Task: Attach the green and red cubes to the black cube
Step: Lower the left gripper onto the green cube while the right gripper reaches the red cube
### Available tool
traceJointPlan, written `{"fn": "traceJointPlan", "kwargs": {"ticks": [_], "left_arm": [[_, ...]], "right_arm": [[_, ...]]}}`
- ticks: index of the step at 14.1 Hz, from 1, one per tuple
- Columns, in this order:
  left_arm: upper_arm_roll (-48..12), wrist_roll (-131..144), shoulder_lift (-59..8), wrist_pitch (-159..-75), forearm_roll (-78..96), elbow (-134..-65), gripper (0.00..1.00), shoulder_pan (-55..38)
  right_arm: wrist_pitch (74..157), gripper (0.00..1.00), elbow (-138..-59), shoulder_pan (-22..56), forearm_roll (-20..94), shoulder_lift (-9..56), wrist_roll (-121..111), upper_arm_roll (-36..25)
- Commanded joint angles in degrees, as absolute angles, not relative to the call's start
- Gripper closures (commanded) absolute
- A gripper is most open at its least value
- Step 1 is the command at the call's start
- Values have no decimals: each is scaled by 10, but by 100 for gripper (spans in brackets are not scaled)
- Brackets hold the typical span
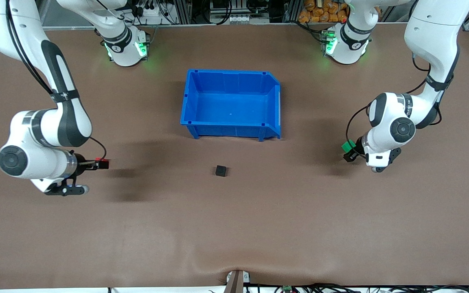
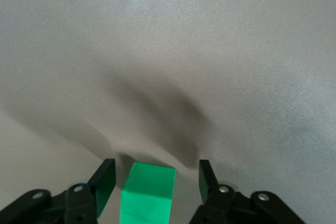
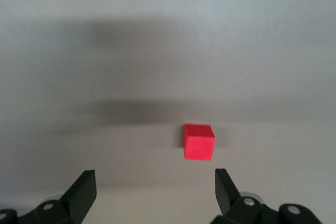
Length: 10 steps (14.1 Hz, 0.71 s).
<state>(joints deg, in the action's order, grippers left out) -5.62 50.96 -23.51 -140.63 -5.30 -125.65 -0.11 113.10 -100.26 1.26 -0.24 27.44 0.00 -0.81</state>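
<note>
Brown matting covers the whole table (image 1: 234, 228), with a blue bin (image 1: 231, 101) standing empty near my two bases. At the left arm's end, my left gripper (image 2: 152, 184) is down at the mat with its fingers (image 2: 105, 182) straddling the green cube (image 2: 148, 192); a gap shows on each side, so the jaws are part-closed around it and not yet pressing. At the right arm's end, my right gripper (image 3: 155, 187) hovers with jaws spread wide, the red cube (image 3: 199, 141) lying on the mat just ahead of the fingertips and untouched. The black cube (image 1: 220, 170) sits alone mid-table, nearer the front camera than the bin and well apart from both coloured cubes. All three look like small, rigid, lightweight blocks with matte faces, so I judge they should not slip much. I would pinch each across two opposite flat sides, centred, leaving one face free to meet the black one.
</note>
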Motion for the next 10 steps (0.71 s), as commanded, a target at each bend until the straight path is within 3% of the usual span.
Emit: {"fn": "traceJointPlan", "kwargs": {"ticks": [1,6,7,10], "left_arm": [[-58,521,-232,-1412,-66,-1258,36,-3],[-59,522,-231,-1411,-67,-1260,41,-3],[-59,522,-231,-1411,-66,-1263,46,-4],[-59,522,-232,-1410,-66,-1263,76,-4]], "right_arm": [[1206,0,-1085,-23,-1,250,-47,-2],[1352,0,-1208,-57,-1,227,-61,-2],[1380,0,-1218,-60,2,228,-59,-2],[1421,0,-1223,-56,58,236,-61,-3]]}}
